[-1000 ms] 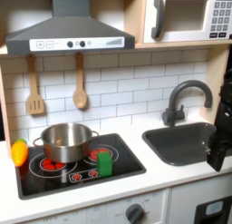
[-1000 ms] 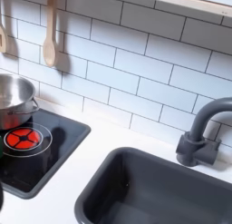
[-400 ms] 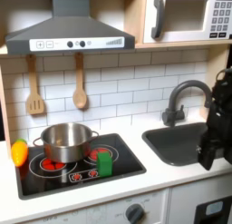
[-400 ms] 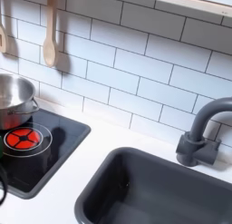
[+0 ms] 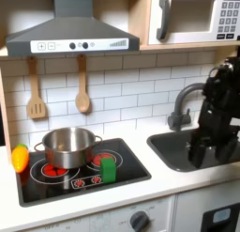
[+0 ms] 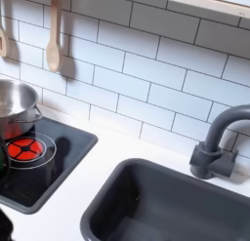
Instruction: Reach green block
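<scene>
Gripper [image 5: 211, 153] hanging over the sink [image 5: 178, 153] in the first exterior view, dark and blurred against the basin, so impossible to tell whether the fingers are spread or closed; nothing seen between them. Well apart from the green block [image 5: 109, 169], which stands upright on the black cooktop [image 5: 131, 156], just in front of the steel pot [image 5: 67, 146] and towards the first exterior view's right of it, beside the red printed knobs. Yellow-orange toy [image 5: 20, 158] lying beside the pot, at the cooktop's edge on the first exterior view's left. Wooden spatula [image 5: 36, 93] and wooden spoon [image 5: 82, 89] hanging on the tiled wall above the pot, grey faucet [image 5: 186, 102] rising behind the sink. In the second exterior view, the pot's rim [image 6: 14, 103] at the second exterior view's left, a red burner ring [image 6: 27, 147] in front of it. Judged to be the approach stage, with the reach barely begun. Next move likely calls for a sideways sweep away from the sink towards the first exterior view's left, across the counter, then a lowering in front of the pot, keeping clear of the pot's wall and handle so as not to knock the small block over
</scene>
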Tool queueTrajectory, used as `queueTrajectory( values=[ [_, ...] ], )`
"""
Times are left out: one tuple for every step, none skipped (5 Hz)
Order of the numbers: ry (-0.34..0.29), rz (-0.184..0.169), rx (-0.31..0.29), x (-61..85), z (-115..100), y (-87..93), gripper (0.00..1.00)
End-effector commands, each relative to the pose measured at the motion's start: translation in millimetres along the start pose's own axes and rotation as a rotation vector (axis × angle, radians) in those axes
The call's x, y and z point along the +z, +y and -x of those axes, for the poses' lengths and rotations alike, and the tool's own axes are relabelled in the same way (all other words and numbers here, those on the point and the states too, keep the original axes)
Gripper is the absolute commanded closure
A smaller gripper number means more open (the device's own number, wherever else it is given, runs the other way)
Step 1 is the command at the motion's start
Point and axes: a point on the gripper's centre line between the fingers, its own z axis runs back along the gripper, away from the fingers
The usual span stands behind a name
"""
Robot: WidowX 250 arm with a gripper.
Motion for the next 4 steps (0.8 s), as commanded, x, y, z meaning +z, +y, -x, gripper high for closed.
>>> queueTrajectory(
  values=[
    [-0.007,-0.010,0.019,-2.6,-20.3,14.7,0.00],
    [-0.008,-0.018,0.028,-4.7,-31.5,22.7,0.00],
    [-0.006,-0.019,0.033,-7.8,-40.6,29.9,0.00],
    [-0.001,-0.023,0.046,-13.2,-50.7,40.1,0.00]
  ],
)
